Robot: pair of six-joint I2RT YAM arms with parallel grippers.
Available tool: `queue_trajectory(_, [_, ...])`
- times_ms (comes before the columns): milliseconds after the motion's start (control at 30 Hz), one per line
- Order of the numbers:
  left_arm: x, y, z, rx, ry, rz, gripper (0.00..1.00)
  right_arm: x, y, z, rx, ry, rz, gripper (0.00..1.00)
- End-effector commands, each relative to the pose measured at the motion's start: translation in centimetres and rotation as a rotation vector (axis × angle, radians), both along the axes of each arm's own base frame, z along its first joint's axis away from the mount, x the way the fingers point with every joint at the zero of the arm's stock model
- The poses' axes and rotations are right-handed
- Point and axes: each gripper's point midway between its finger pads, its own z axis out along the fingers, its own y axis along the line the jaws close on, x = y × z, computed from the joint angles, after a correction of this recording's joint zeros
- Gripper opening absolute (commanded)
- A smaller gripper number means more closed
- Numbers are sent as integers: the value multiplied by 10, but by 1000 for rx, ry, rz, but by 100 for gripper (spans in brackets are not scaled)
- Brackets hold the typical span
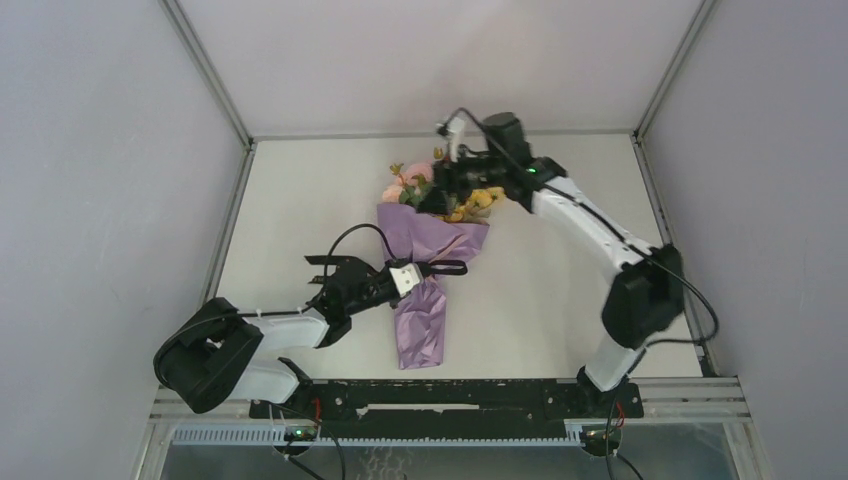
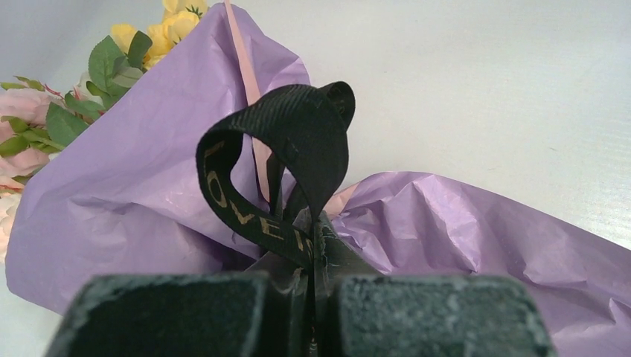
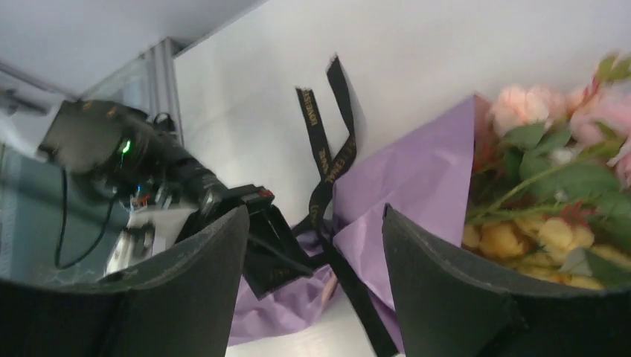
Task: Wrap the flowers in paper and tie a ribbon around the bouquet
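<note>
Item: bouquet (image 1: 432, 262), pink/yellow artificial flowers (image 1: 415, 188) w/ green leaves, rolled in a cone of lilac-purple wrapping paper (image 1: 422, 320), laid mid white tabletop (image 1: 290, 220), blossoms toward far wall. Wrapping judged done; narrow black ribbon w/ gold lettering (image 2: 277, 141) is seen at cone's waist, its loop pinched in the closed left gripper (image 2: 312, 297), ends loose, so tie judged unfinished. Right gripper (image 3: 312, 275) is moving fast above the blossoms, jaws apart, nothing gripped.
</note>
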Motion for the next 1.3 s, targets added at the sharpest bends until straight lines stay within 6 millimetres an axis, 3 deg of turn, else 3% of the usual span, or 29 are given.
queue_trajectory(0, [-2,-2,14,-28,-64,-31,0,-58,-36,21,280,-313,369,74])
queue_trajectory(133, [-2,-3,13,-25,-61,-32,0,-97,-42,-28,194,-486,540,77])
queue_trajectory(233, [-2,-4,14,-22,-63,-39,0,-112,-35,-50,167,-571,648,78])
queue_trajectory(533, [-1,-4,13,-9,-70,-43,0,-101,-13,-86,104,-577,663,76])
queue_trajectory(667, [-2,-4,12,-9,-67,-50,0,-96,-11,-92,85,-559,642,72])
queue_trajectory(700, [-2,-5,12,-8,-66,-51,0,-96,-11,-93,84,-556,641,62])
queue_trajectory(767, [-2,-5,13,-8,-67,-52,0,-97,-10,-95,83,-537,641,20])
queue_trajectory(800, [-2,-5,13,-10,-69,-52,0,-100,-12,-95,86,-528,646,7])
queue_trajectory(833, [-2,-5,14,-10,-70,-52,0,-102,-14,-94,89,-523,651,0])
queue_trajectory(867, [-2,-4,14,-6,-69,-51,0,-103,-17,-93,87,-518,652,0])
queue_trajectory(900, [-1,-2,15,7,-75,-44,6,-103,-19,-93,80,-510,648,0])
queue_trajectory(1000, [-4,7,12,94,-86,-78,53,-103,-24,-93,65,-484,630,0])
queue_trajectory(1067, [-17,18,7,211,-90,-200,74,-103,-25,-95,58,-476,628,0])
queue_trajectory(1100, [-22,23,16,208,-87,-266,85,-103,-25,-95,55,-475,627,0])
queue_trajectory(1167, [-28,42,19,323,-79,-349,91,-103,-25,-96,50,-475,625,0])
queue_trajectory(1267, [-12,82,13,577,-55,-378,90,-102,-25,-95,47,-476,622,0])
